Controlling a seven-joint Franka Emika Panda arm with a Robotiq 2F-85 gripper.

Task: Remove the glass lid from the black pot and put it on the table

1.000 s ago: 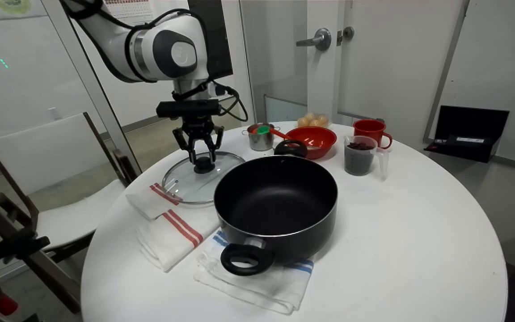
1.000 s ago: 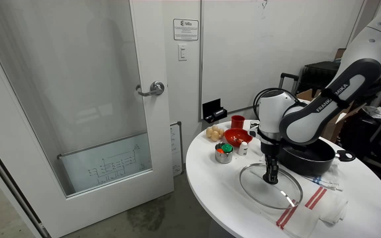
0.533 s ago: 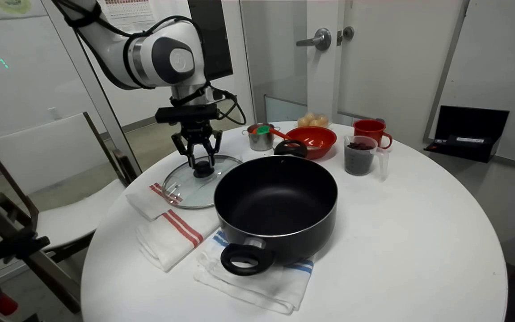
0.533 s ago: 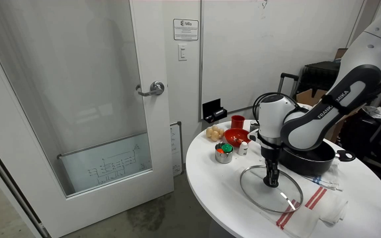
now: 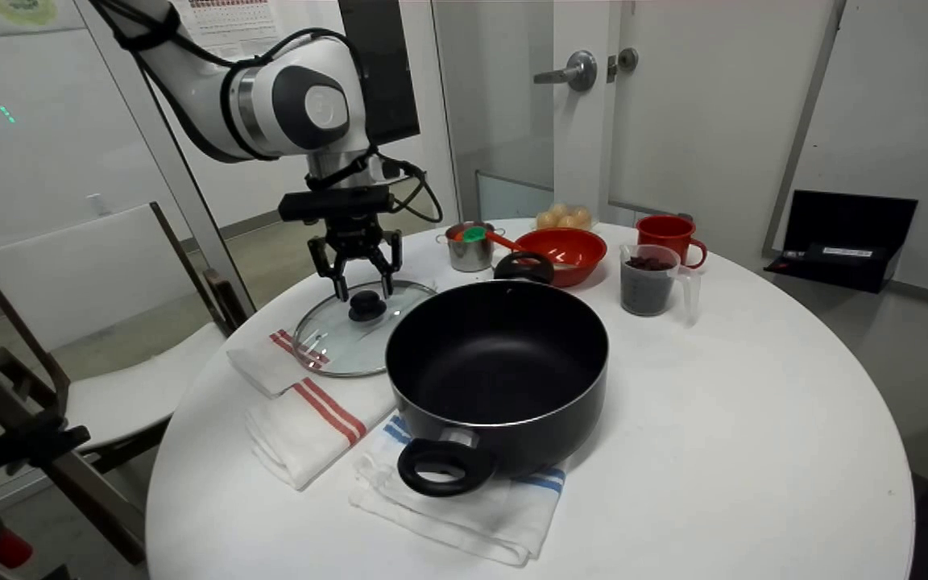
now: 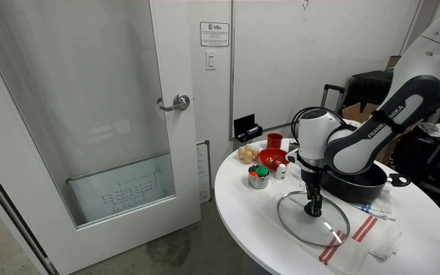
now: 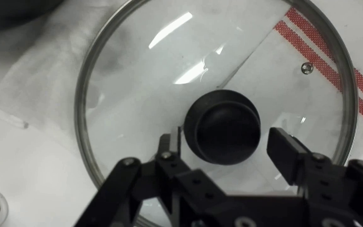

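Note:
The glass lid lies on the white table, beside the pot, with one edge over a red-striped towel. It also shows in an exterior view. The black pot stands uncovered with nothing seen inside; its far part is behind the arm in an exterior view. My gripper is open, just above the lid's centre. In the wrist view its fingers stand on either side of the dark knob, with a clear gap at the right finger and a small one at the left.
Red-striped towels lie in front of the lid. A blue-striped towel lies under the pot. Behind stand a small metal pot, red bowl, measuring cup, red mug and eggs. A white bottle stands near the bowl.
My gripper and the lid moved down a little until the lid came to rest on the table. The fingers have since spread apart and let go of the knob.

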